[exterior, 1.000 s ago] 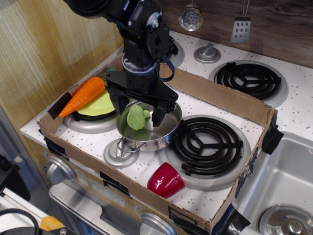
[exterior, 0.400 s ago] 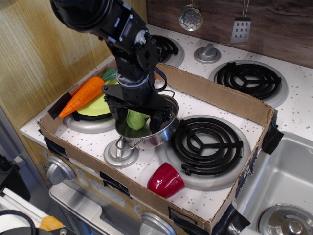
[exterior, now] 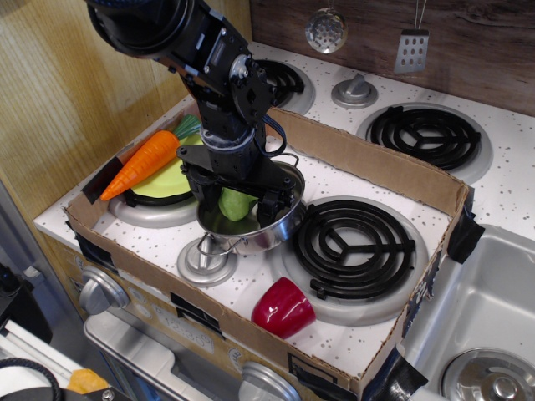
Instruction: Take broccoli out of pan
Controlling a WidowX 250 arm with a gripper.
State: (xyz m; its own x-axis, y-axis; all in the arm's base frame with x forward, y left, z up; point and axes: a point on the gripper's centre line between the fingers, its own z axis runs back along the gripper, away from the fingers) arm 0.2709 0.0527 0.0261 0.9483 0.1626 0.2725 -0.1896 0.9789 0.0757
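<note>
The pan [exterior: 280, 230] is a shiny steel pot at the front middle of the toy stove, inside the cardboard frame. The pale-green broccoli [exterior: 235, 203] lies inside it, on the left half. My black gripper [exterior: 236, 205] reaches down into the pan. Its two fingers stand on either side of the broccoli, close to it, one at the left [exterior: 206, 199] and one at the right [exterior: 269, 205]. I cannot tell whether the fingers press on the broccoli. The broccoli's top is hidden by the gripper body.
An orange carrot [exterior: 142, 162] lies on a lime-green plate [exterior: 170, 180] left of the pan. A red cup [exterior: 283, 307] lies on its side in front. A black coil burner [exterior: 356, 247] is at the right. A cardboard wall [exterior: 380, 168] rings the area.
The gripper has come down into the pan; its fingers now flank the broccoli more closely. The pan and broccoli stay where they were.
</note>
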